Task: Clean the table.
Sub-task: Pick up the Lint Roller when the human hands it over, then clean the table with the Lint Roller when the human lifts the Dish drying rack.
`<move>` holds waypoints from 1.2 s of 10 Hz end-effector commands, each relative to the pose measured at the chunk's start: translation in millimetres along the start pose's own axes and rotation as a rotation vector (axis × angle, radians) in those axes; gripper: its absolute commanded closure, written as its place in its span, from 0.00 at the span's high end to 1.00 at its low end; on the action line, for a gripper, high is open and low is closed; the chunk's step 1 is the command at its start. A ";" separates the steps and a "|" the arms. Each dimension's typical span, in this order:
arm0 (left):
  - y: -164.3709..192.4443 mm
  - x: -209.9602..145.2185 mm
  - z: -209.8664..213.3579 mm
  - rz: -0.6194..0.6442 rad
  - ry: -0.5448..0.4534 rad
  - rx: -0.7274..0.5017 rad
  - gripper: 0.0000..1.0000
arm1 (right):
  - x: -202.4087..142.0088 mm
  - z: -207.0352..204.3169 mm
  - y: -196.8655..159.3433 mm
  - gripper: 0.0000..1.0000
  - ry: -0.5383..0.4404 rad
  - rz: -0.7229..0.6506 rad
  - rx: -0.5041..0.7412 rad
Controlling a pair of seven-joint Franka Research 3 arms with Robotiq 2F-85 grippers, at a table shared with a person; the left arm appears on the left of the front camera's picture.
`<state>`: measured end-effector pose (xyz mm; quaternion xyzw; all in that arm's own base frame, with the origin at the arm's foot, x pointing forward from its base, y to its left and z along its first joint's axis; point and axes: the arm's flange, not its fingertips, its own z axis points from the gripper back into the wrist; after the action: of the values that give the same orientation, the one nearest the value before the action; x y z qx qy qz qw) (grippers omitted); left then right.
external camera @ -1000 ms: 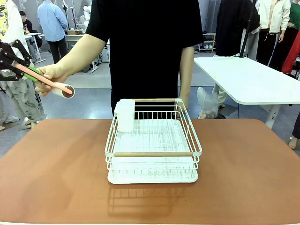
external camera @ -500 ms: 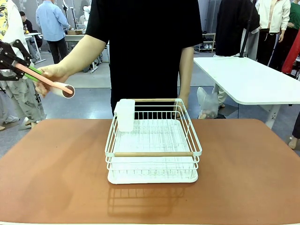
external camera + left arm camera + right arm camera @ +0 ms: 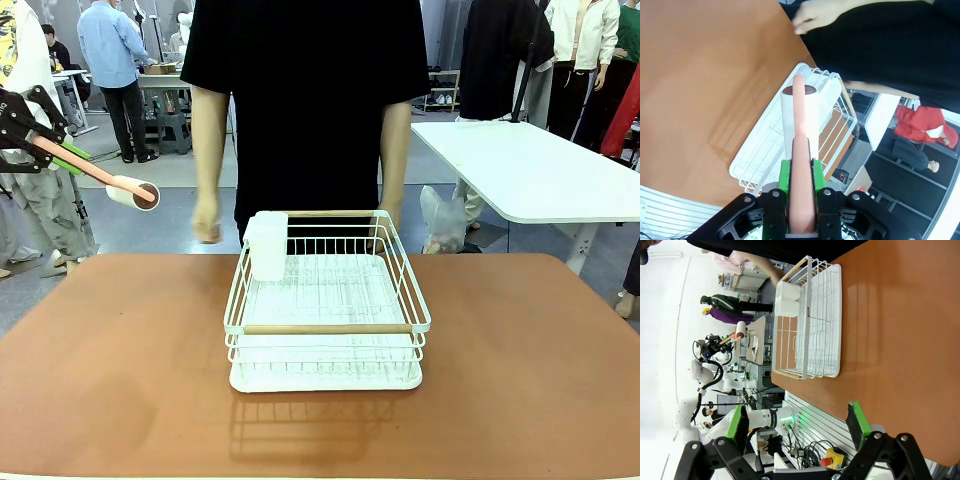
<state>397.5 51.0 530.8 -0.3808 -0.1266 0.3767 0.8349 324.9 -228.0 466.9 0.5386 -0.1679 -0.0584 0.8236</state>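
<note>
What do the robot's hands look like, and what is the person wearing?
The left gripper and right gripper are black, each with two fingers ending in green pads. The person wears a black short-sleeved T-shirt.

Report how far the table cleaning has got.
Done: the left end effector is shut on the lint roller's pink handle, and the person's hand hangs clear of it. In hand: the roller is held in the air, not touching the table. Left: all the rolling; the rack sits mid-table, so the top around it likely needs passes. The right end effector is open.
</note>
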 end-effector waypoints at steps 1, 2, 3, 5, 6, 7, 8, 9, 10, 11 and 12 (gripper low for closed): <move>-0.6 -0.5 0.6 0.001 0.000 -0.003 0.00 | 0.2 2.5 3.8 1.00 -0.006 0.015 0.016; -0.6 -0.5 0.6 0.001 0.000 -0.003 0.00 | 0.2 2.5 3.8 1.00 -0.006 0.015 0.016; -0.6 -0.5 0.6 0.001 0.000 -0.003 0.00 | 0.2 2.5 3.8 1.00 -0.006 0.015 0.016; -0.6 -0.5 0.6 0.001 0.000 -0.003 0.00 | 0.2 2.5 3.8 1.00 -0.006 0.015 0.016; -0.6 -0.5 0.6 0.001 0.000 -0.003 0.00 | 0.2 2.5 3.8 1.00 -0.006 0.015 0.016; -0.6 -0.5 0.6 0.001 0.000 -0.003 0.00 | 0.2 2.5 3.8 1.00 -0.006 0.015 0.016; -0.6 -0.5 0.6 0.001 0.000 -0.003 0.00 | 0.2 2.5 3.8 1.00 -0.006 0.015 0.016; -0.6 -0.5 0.6 0.001 0.000 -0.003 0.00 | 0.2 2.5 3.8 1.00 -0.006 0.015 0.016; -0.6 -0.5 0.6 0.001 0.000 -0.003 0.00 | 0.2 2.5 3.8 1.00 -0.006 0.015 0.016; -0.6 -0.5 0.6 0.001 0.000 -0.003 0.00 | 0.2 2.5 3.8 1.00 -0.006 0.015 0.016; -0.6 -0.5 0.6 0.001 0.000 -0.003 0.00 | 0.2 2.5 3.8 1.00 -0.006 0.015 0.016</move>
<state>397.5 51.0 530.8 -0.3808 -0.1266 0.3767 0.8349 324.9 -228.0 466.9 0.5386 -0.1679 -0.0584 0.8236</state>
